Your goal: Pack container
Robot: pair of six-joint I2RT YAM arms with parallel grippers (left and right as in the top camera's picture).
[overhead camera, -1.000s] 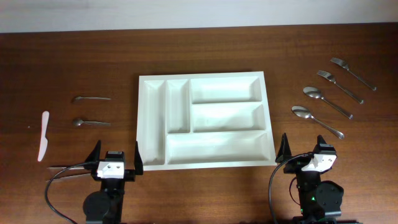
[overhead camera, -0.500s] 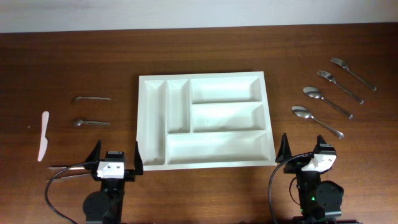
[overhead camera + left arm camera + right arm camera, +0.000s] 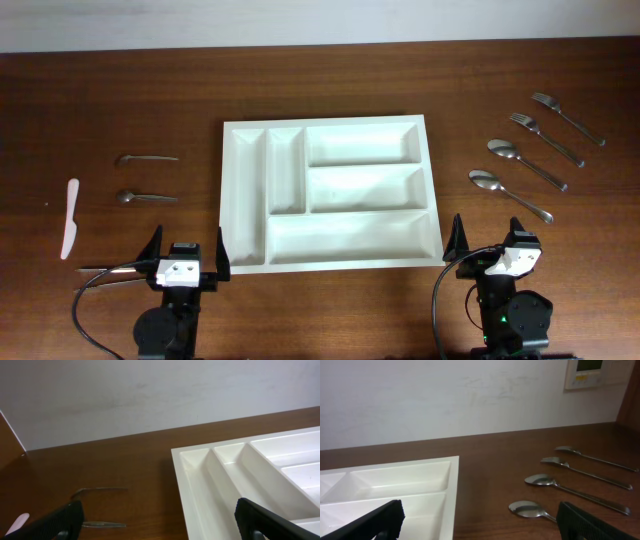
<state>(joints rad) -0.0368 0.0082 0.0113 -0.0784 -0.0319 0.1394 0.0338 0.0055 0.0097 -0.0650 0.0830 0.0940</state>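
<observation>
A dark wooden surface point(image 3: 100, 90) is backed by a plain white wall point(image 3: 150, 395), on which a panel point(image 3: 592, 372) is mounted. The tray point(image 3: 350, 188) is set at the surface's centre. The left claw point(image 3: 188, 245) and right claw point(image 3: 488, 240) are held at the near edge, jaws spread wide.

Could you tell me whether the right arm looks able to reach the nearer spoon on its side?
Probably yes: the right gripper is open, and the nearer spoon lies on bare table just beyond it, with nothing in between.
</observation>
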